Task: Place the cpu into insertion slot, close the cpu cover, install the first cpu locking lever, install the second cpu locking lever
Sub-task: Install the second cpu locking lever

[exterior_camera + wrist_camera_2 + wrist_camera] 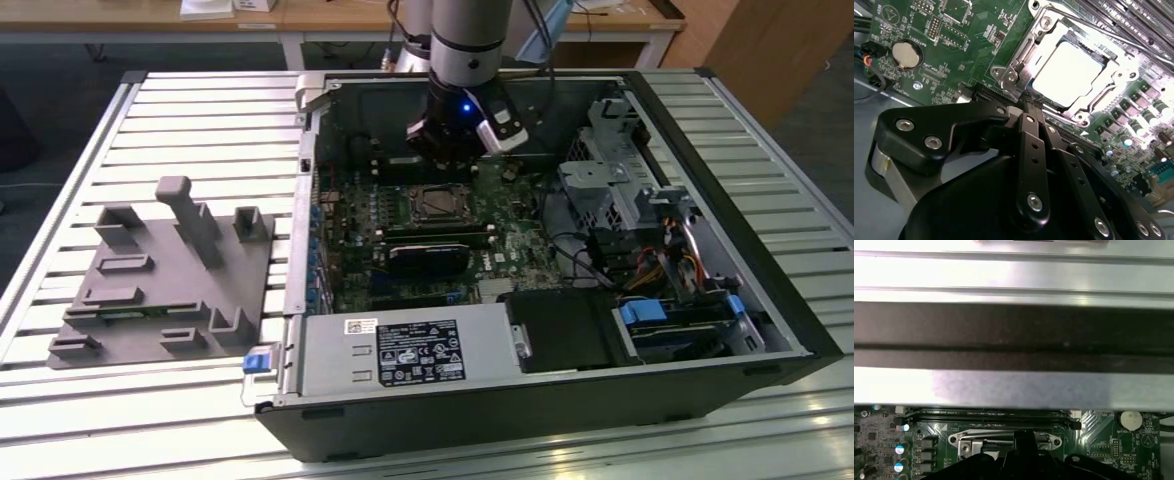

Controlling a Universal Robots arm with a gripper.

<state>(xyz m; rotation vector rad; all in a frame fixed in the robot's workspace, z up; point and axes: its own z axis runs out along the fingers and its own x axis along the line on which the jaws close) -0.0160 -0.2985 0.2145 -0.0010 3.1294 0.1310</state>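
Gripper (1030, 103): fingers drawn close, tips all but meeting. We cannot tell whether anything thin sits between them. The tips stand at the edge of the cover (1116, 70), at the corner nearest the wrist. Whether they touch the metal is unclear.

The cpu (1069, 70) lies flat in the slot (415, 204), its pale top showing through the cover's window. The cover lies down over it. We cannot make out how the levers stand.

The arm (470, 40) comes down from the far side into the open case (747, 300). The wrist hangs just beyond the slot, tilted toward it. In the first wrist view the memory slots (989, 413) run just beyond the socket, with the case wall past them.

The green board (979, 35) carries a coin cell (906, 54), well apart from the slot. The case lies on its side on a slatted metal table (200, 120). A grey moulded fixture (160, 270) rests on the table toward the exterior view's left. Wooden desks (334, 18) stand behind.
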